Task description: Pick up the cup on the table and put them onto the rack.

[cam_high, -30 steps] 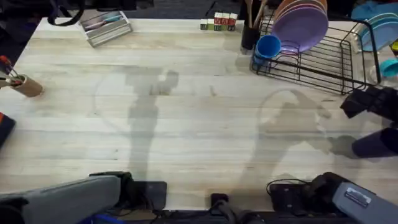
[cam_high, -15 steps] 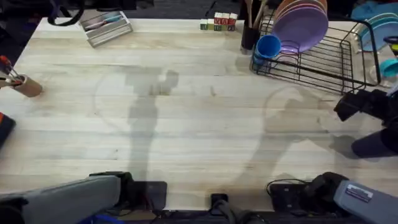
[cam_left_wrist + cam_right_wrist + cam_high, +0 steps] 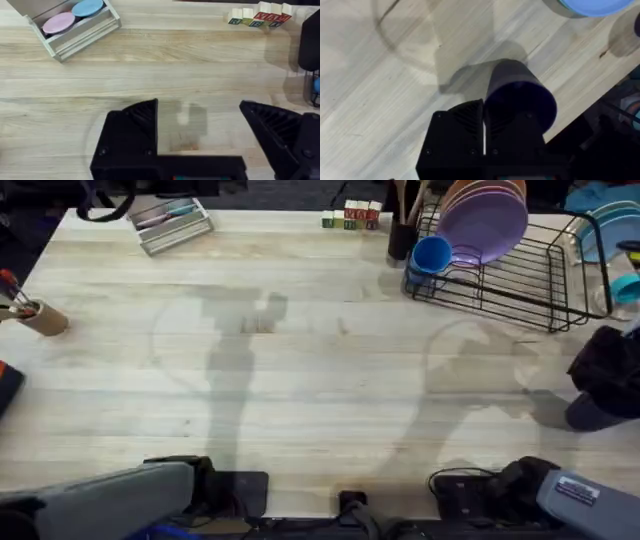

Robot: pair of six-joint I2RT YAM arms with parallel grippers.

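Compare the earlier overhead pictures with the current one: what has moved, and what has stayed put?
The right gripper has drawn back toward the table's right edge, nearer the dark purple cup, its fingers shut on the cup's rim, holding it. The blue cup stays in the black rack; the left gripper remains open over the table.

Cup [image 3: 431, 255] at the near-left corner of the rack [image 3: 520, 275], on the table's [image 3: 300, 380] far right.

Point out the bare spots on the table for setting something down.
The table's whole middle is bare, from the pen holder across to the black rack. Crowded: the far right corner, with blue cup, plates and blocks.
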